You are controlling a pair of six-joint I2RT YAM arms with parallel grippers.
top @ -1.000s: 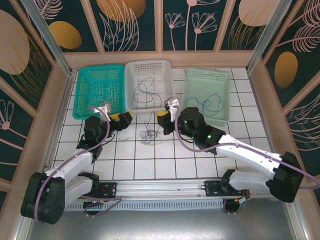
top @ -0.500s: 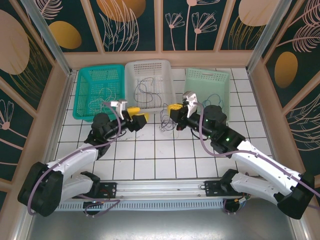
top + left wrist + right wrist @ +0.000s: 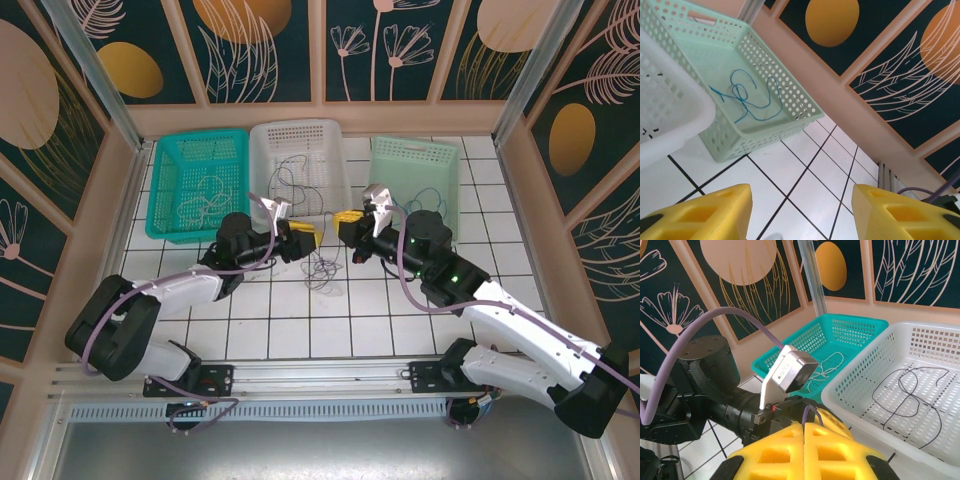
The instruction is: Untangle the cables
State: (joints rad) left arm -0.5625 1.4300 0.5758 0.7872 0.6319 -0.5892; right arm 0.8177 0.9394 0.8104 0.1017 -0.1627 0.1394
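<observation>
Right hand: the two yellow plastic fingers are pressed together, and a thin dark cable loop rises from the seam between them. Left hand: the yellow fingers stand wide apart with nothing between them. In the top view the two hands sit near each other, with a tangle of thin dark cables lying on the white tiled tabletop just below them. Beyond the hands are three perforated plastic baskets. The mint-green basket holds a looping blue cable. The white basket holds a dark cable. The teal basket holds a pale cable.
</observation>
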